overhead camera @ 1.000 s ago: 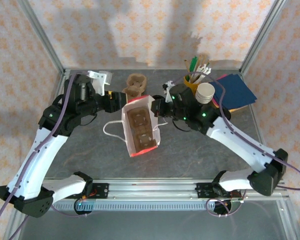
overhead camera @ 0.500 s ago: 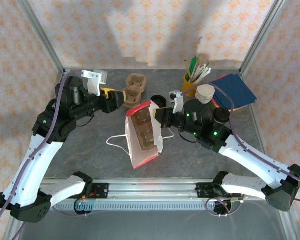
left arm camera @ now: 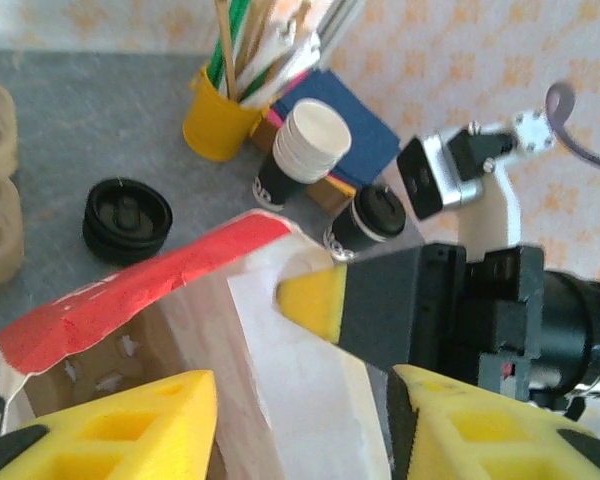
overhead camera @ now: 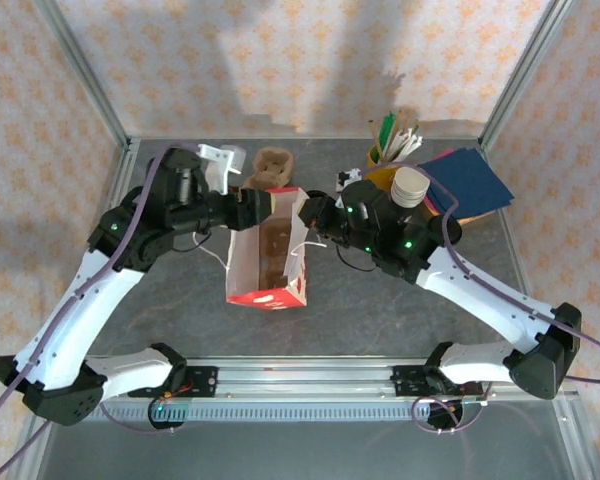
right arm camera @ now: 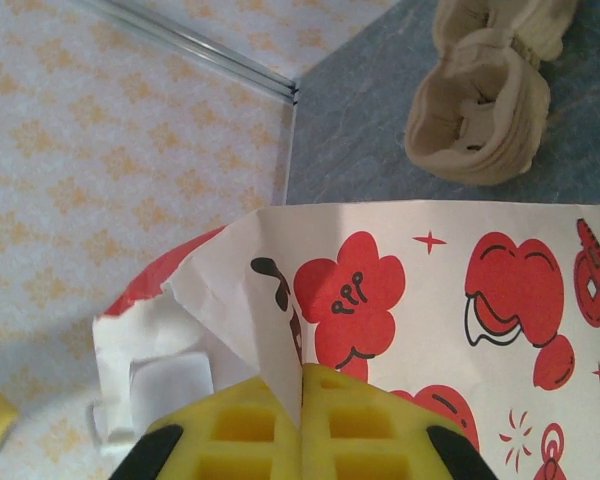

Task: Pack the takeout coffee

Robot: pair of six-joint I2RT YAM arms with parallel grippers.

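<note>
Takeout coffee [left arm camera: 372, 218] on surface [left arm camera: 80, 120], right of centre in left wrist view, not yet bagged; opening paper bag [overhead camera: 268, 297]: right fingers [right arm camera: 250, 430] pinching rim, left fingers [left arm camera: 110, 430] spread astride opposite wall; next likely clamp, pull mouth wide.

Robot test cell, aluminium frame posts [overhead camera: 85, 76], patterned backdrop panels [overhead camera: 280, 60], grey tabletop [overhead camera: 380, 310], two arms [overhead camera: 80, 300] bolted to a rail [overhead camera: 310, 378]

The left arm [overhead camera: 80, 300] and right arm [overhead camera: 480, 295] wear white shells between black joints, with black bases [overhead camera: 65, 408] at seven and five o'clock of the top view. A purple cable [overhead camera: 137, 205] trails along each. Green lights [overhead camera: 408, 241] glow on the right wrist. The fingers [right arm camera: 245, 430] are yellow, moulded with square pockets.
</note>
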